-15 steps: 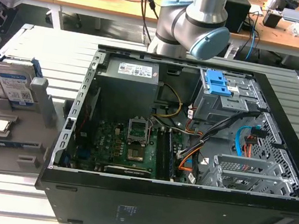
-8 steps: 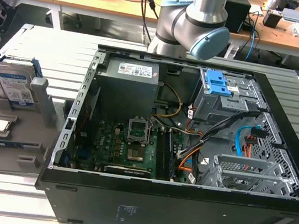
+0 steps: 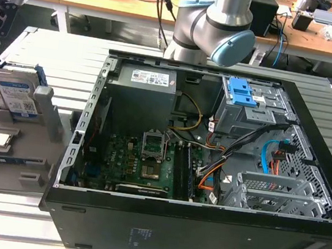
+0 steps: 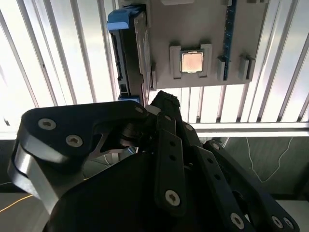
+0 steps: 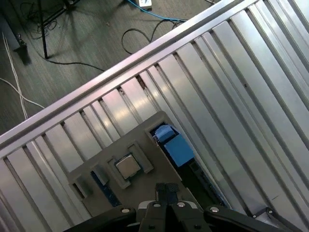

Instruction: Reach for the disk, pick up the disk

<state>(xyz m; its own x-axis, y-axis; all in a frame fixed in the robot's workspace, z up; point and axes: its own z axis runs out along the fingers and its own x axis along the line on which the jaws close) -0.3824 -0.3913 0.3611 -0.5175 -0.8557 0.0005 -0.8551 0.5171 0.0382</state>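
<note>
**A:** Where do you find the disk?

**B:** Look to the exterior view's left, about mid-height. The rectangular silver metal disk [image 3: 14, 94] with its white-and-blue label stands on edge in a grey plastic holder [image 3: 16, 153], with a blue rail along its upper edge. The holder rests on the slatted metal surface [image 3: 59, 44], just beside the open black computer case [image 3: 200, 234].

**A:** And your tool?

**B:** Your black two-fingered tool [image 5: 167, 191] is closed, its fingertips pressed together with nothing between them. In both wrist views it hangs over the holder, apart from the disk [image 4: 128, 58], which you see edge-on there.

**A:** Anything else in the holder?

**B:** A small square silver processor chip [image 5: 126, 166] lies flat in a recess near the disk. At the top centre of the exterior view, you see the grey-and-light-blue arm [image 3: 214, 20] standing behind the case.
</note>
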